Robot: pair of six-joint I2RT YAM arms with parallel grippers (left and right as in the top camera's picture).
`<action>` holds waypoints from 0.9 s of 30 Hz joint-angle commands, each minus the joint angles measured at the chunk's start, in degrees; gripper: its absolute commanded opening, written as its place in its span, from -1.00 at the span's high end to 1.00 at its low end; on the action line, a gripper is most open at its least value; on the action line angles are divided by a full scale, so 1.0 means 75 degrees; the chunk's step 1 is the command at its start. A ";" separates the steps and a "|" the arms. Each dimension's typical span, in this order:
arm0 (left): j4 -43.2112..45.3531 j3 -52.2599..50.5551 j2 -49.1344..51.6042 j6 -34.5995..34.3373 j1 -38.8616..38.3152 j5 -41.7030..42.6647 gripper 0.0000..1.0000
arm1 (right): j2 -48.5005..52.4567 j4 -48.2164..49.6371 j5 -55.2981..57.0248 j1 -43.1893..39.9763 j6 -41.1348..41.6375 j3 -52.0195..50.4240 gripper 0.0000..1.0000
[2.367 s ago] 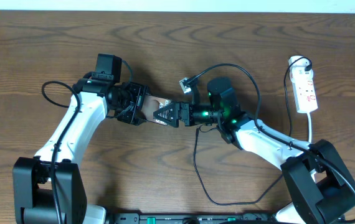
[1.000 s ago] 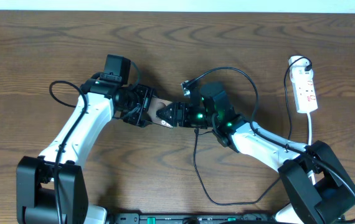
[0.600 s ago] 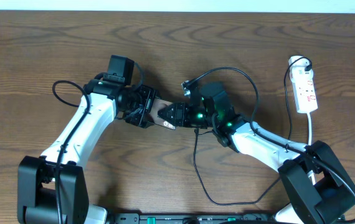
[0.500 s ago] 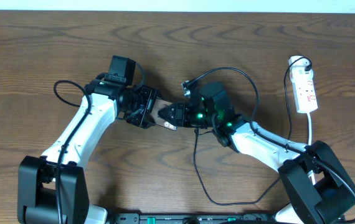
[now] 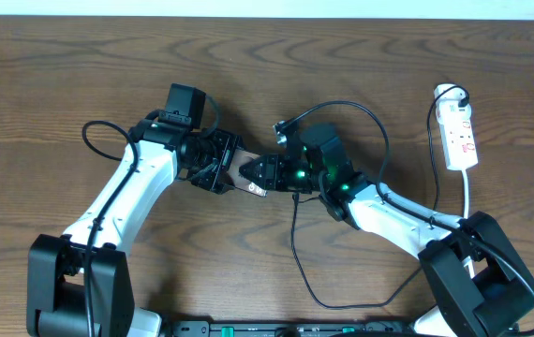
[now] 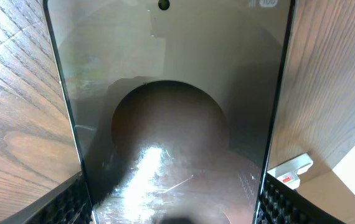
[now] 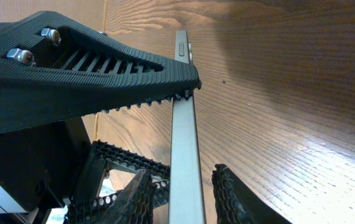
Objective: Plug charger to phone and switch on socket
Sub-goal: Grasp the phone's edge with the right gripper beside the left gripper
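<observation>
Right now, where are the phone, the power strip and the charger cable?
phone point(image 6: 171, 124): left wrist view, middle of its glossy face.
power strip point(image 5: 461, 139): overhead view, middle of its white body.
charger cable point(image 5: 292, 241): overhead view, vertical stretch mid-frame.

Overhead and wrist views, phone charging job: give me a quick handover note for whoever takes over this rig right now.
Left claw: shut on the phone, gripping its two long edges.
Right claw: fingers straddle the phone's thin edge with a sliver of gap on one side; firm grip unclear.
Charger: the black cable runs over the table up to the right claw. The plug tip is hidden, so I cannot tell if it is plugged in.
Socket: on the right side of the table, no claw near it.
Done: phone held.
Left: confirm or finish plugging in, then switch on the socket.
</observation>
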 commanded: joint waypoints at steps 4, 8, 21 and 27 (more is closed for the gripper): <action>0.0035 0.0248 -0.0134 -0.0096 -0.0020 0.0099 0.86 | 0.0032 -0.0015 0.0076 0.0122 0.0012 0.0073 0.58; 0.0035 0.0248 -0.0134 -0.0099 -0.0020 0.0099 0.85 | 0.0032 -0.0015 0.0105 0.0122 0.0012 0.0073 0.59; 0.0035 0.0248 -0.0134 -0.0131 -0.0020 0.0096 0.85 | 0.0032 -0.0012 0.0154 0.0122 0.0012 0.0073 0.78; 0.0035 0.0248 -0.0134 -0.0154 -0.0020 0.0096 0.85 | 0.0032 -0.0012 0.0152 0.0122 0.0012 0.0073 0.83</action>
